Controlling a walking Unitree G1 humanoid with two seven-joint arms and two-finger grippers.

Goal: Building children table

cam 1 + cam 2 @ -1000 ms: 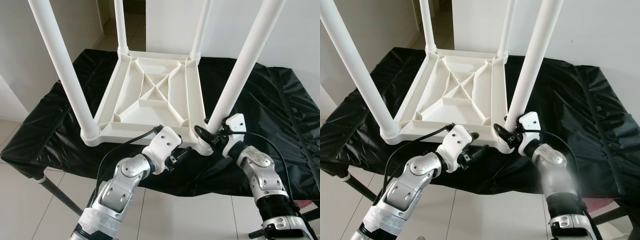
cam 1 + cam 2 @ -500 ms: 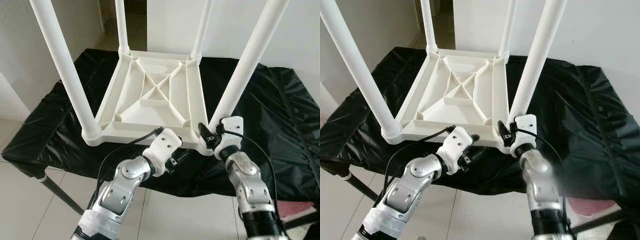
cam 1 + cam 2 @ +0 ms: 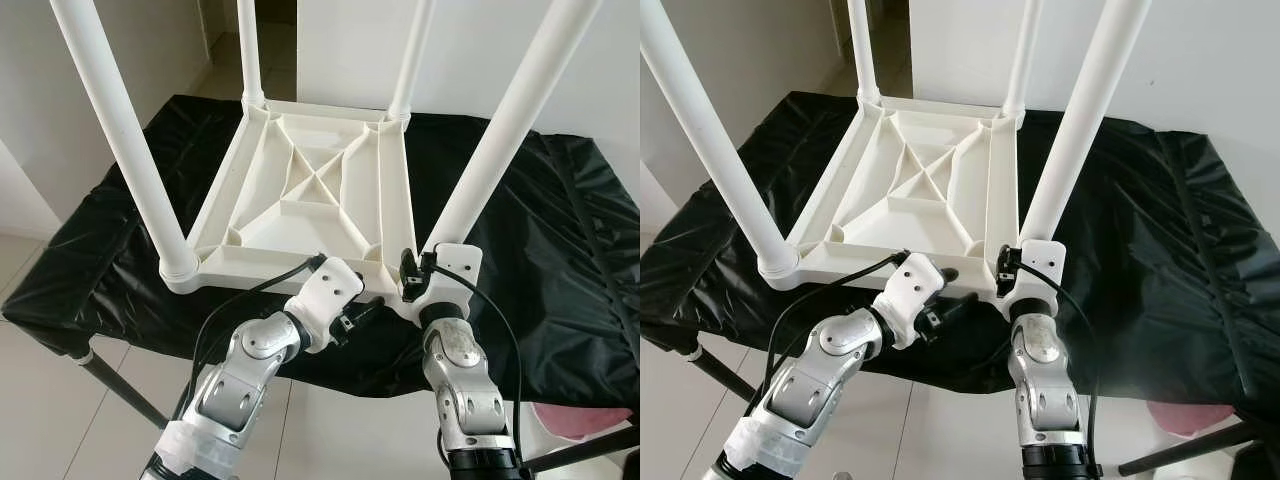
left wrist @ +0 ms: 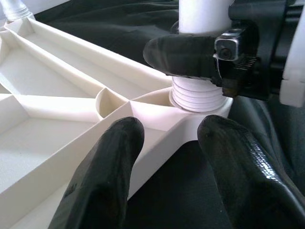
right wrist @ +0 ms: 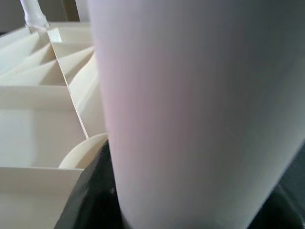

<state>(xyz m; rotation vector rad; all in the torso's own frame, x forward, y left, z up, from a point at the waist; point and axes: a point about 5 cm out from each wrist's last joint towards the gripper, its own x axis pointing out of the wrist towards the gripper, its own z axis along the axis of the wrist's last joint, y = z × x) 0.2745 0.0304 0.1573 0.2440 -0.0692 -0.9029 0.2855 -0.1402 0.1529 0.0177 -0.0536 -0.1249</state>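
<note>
Nearest the camera, the left gripper (image 3: 366,308) sits at the near edge of the upturned white children's table (image 3: 310,190), its two black fingers (image 4: 107,176) spread apart and holding nothing, one over the ribbed underside, one over the cloth. Just beside it, the right gripper (image 3: 412,272) is clamped around the base of the near right leg (image 3: 505,130), right at its threaded collar (image 4: 196,95). Beyond them, the table lies top-down on a black cloth (image 3: 560,230) with all four legs pointing up, and a white wall (image 3: 480,50) stands behind.
</note>
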